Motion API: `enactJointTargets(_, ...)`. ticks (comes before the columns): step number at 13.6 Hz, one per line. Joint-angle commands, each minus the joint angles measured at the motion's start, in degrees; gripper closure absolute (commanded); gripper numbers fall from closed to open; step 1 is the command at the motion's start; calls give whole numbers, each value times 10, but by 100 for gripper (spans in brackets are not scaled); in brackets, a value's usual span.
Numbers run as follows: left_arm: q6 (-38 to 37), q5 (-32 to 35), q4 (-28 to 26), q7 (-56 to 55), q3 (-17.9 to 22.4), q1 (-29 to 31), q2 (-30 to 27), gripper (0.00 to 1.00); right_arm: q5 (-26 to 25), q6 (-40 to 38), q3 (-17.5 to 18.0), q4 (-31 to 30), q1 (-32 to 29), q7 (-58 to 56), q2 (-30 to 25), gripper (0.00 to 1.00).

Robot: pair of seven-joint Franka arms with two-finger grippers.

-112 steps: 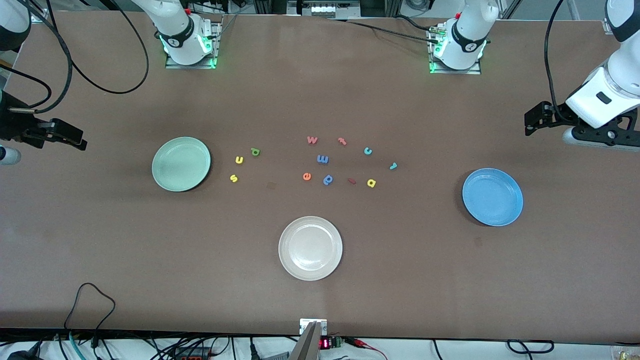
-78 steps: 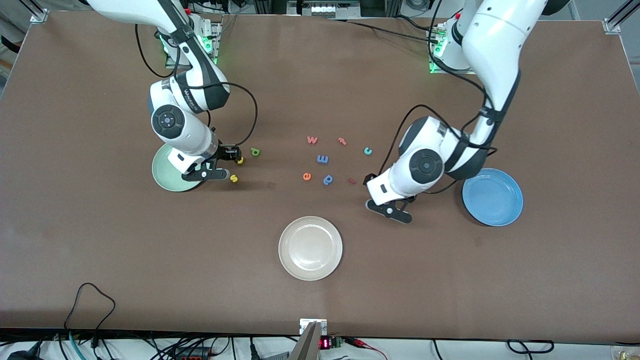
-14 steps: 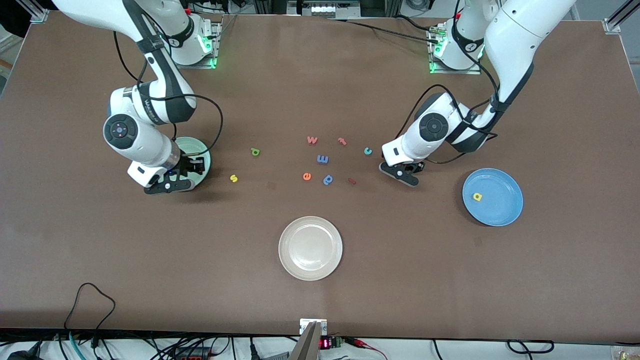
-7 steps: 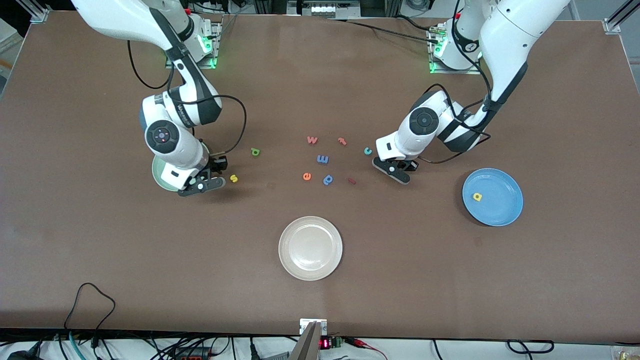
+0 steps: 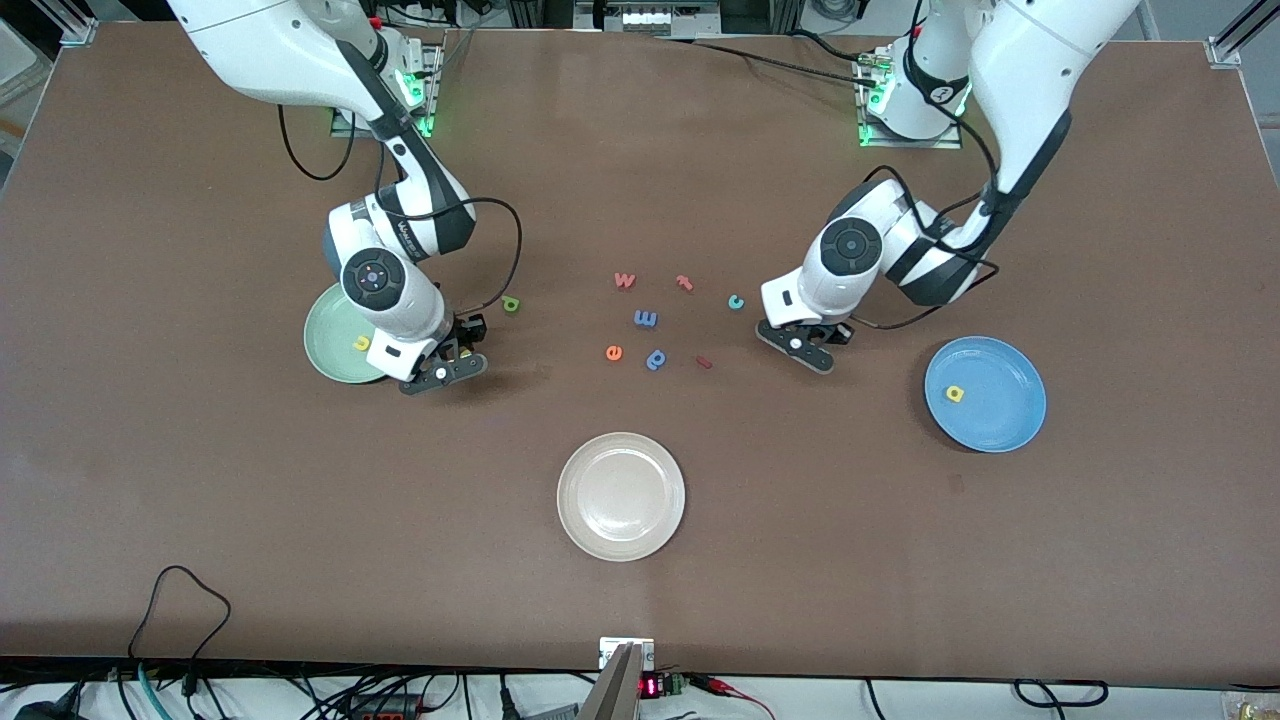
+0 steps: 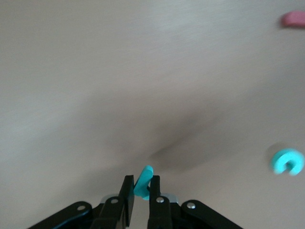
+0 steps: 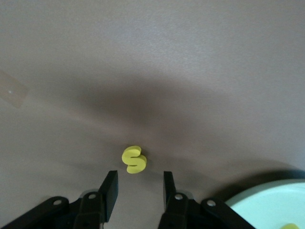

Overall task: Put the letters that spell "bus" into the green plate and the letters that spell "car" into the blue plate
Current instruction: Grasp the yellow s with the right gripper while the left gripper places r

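**Both hands on letters, r gripped, s lined up**

Your left hand (image 6: 141,202) was clamped tight on the teal r (image 6: 143,182), low over the counter (image 5: 640,600) near the teal c (image 5: 736,302). Your right hand (image 7: 138,191) sat partly open with the yellow s (image 7: 134,159) just ahead of its fingers, not gripped, right beside the green plate (image 5: 330,350). The yellow u (image 5: 361,343) lay in the green plate, the yellow a (image 5: 955,393) in the blue plate (image 5: 985,420). The green b (image 5: 511,304) was loose on the counter near the green plate.

Step in hand, as I read it: r pick, s approach. Next you'd need to lift the r and carry it over the blue plate, and ease the right hand forward around the s before closing.
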Motion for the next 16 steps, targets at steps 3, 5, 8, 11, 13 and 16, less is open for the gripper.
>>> enactJointTargets(3,-188,14,88,214,0,88,-29,99,-8,26,-3,7,19,4,32,54)
enactJointTargets(5,-162,13,96,335,2,158,-23,99,-9,40,-3,6,20,5,42,54)
enactJointTargets(8,-81,14,90,440,5,243,25,99,-9,44,-3,5,21,3,45,54)
enactJointTargets(11,-43,14,74,467,5,264,42,98,-9,44,-3,7,19,3,44,56)
enactJointTargets(13,-44,14,67,462,5,265,44,74,-8,44,-5,10,19,1,44,58)
enactJointTargets(16,-85,13,73,459,-9,263,22,0,-6,46,-5,10,18,3,44,59)
